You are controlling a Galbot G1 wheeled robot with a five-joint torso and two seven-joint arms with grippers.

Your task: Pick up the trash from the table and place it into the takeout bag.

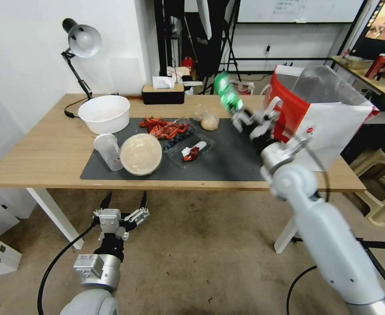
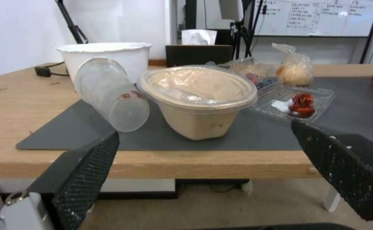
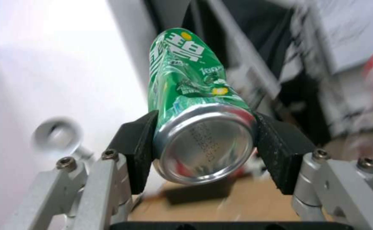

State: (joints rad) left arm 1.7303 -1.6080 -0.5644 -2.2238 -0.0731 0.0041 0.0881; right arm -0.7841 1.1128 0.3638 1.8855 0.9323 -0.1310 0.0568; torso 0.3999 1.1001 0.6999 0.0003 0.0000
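Note:
My right gripper [image 1: 241, 117] is shut on the green crushed can [image 1: 227, 92], held tilted in the air above the mat, just left of the red-and-white takeout bag [image 1: 319, 113]. In the right wrist view both pads press the can [image 3: 195, 105] near its base. On the dark mat lie a clear plastic cup [image 1: 107, 151] on its side, a round beige lidded bowl [image 1: 141, 154], red crayfish shells [image 1: 164, 127] and a clear tray [image 1: 192, 151]. My left gripper [image 1: 124, 202] is held open in front of the table's front edge, facing the bowl [image 2: 197, 95] and the cup [image 2: 110, 95].
A white bowl [image 1: 104, 113], a grey desk lamp [image 1: 81, 43] and a black tissue box [image 1: 162, 93] stand at the table's back left. A small bagged item [image 1: 209, 121] sits on the mat's far edge. A plastic stool [image 1: 383, 183] stands right of the table.

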